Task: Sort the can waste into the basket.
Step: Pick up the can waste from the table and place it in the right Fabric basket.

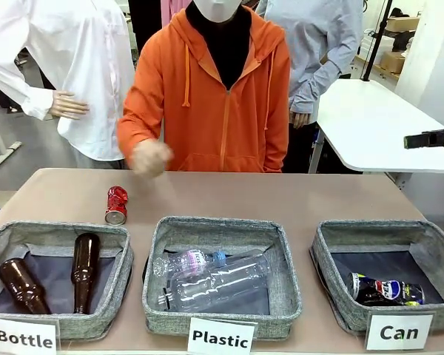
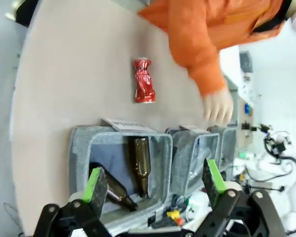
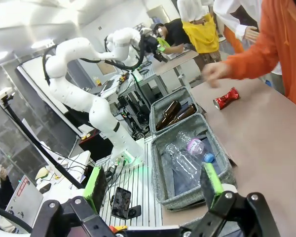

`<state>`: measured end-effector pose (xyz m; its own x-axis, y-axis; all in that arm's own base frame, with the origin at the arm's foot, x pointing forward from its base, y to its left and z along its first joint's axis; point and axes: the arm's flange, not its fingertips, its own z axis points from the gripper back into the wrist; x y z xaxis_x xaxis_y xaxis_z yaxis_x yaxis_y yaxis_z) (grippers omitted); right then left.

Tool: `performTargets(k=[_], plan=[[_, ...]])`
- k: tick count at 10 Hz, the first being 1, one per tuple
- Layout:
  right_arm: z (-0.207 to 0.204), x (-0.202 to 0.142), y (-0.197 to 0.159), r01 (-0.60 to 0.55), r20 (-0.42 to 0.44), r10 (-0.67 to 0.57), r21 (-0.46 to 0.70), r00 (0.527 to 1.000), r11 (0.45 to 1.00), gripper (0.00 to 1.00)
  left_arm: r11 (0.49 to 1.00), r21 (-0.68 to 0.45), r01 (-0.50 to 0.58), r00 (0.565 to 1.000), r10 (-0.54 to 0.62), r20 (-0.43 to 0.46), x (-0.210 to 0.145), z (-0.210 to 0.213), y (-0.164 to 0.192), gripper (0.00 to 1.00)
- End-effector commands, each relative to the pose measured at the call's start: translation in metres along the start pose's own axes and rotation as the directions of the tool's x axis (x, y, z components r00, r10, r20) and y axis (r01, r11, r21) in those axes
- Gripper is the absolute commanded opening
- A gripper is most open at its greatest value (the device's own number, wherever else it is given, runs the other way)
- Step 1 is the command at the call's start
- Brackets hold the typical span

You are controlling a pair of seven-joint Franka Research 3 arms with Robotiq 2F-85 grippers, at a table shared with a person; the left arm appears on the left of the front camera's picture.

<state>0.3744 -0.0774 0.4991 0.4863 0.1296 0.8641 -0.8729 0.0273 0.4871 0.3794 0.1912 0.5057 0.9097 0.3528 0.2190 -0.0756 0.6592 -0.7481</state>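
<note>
Left wrist view: left gripper [image 2: 154,177] is spread wide and empty; right gripper [image 3: 153,178] likewise. In the front view at five o'clock, the Can basket [image 1: 324,277] holds the black Pepsi can [image 1: 385,290]. Farther, at ten o'clock, the crushed red can [image 1: 116,205] lies on the table [image 1: 318,196] near the person's hand [image 1: 149,157].

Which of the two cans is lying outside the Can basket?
The crushed red can, lying on the table just beyond the Bottle basket. The black Pepsi can lies inside the Can basket.
</note>
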Motion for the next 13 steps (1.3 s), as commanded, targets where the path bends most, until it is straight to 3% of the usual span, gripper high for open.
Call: performTargets(k=[1, 3, 7, 8, 9, 10, 12, 13], plan=[[0.001, 0.001, 0.001, -0.021, -0.007, 0.021, 0.003, 1.000, 1.000, 1.00, 0.991, 0.121, 0.053, 0.995, -0.043, -0.086, 0.000, -0.037, -0.039, 1.00], [0.001, 0.001, 0.001, -0.021, -0.007, 0.021, 0.003, 1.000, 1.000, 1.00, 0.967, 0.217, 0.135, 0.981, -0.100, -0.164, 0.001, -0.093, -0.079, 1.00], [0.001, 0.001, 0.001, -0.021, -0.007, 0.021, 0.003, 1.000, 1.000, 1.00, 0.863, 0.454, 0.219, 0.970, -0.143, -0.196, 0.011, -0.246, -0.131, 1.00], [0.001, 0.001, 0.001, -0.021, -0.007, 0.021, 0.003, 1.000, 1.000, 1.00, 0.826, 0.529, 0.195, 0.981, -0.159, -0.114, 0.012, -0.275, -0.131, 1.00], [0.001, 0.001, 0.001, -0.021, -0.007, 0.021, 0.003, 1.000, 1.000, 1.00, 0.786, 0.571, 0.236, 0.972, -0.202, -0.124, 0.012, -0.301, -0.128, 1.00], [0.001, 0.001, 0.001, -0.021, -0.007, 0.021, 0.003, 1.000, 1.000, 1.00, 0.766, 0.559, 0.318, 0.947, -0.228, -0.226, 0.009, -0.325, -0.125, 1.00], [0.001, 0.001, 0.001, -0.021, -0.007, 0.021, 0.003, 1.000, 1.000, 1.00, 0.700, 0.613, 0.367, 0.930, -0.252, -0.269, 0.006, -0.370, -0.108, 1.00], [0.001, 0.001, 0.001, -0.021, -0.007, 0.021, 0.003, 1.000, 1.000, 1.00, 0.694, 0.611, 0.381, 0.924, -0.266, -0.274, 0.007, -0.383, -0.102, 1.00]])
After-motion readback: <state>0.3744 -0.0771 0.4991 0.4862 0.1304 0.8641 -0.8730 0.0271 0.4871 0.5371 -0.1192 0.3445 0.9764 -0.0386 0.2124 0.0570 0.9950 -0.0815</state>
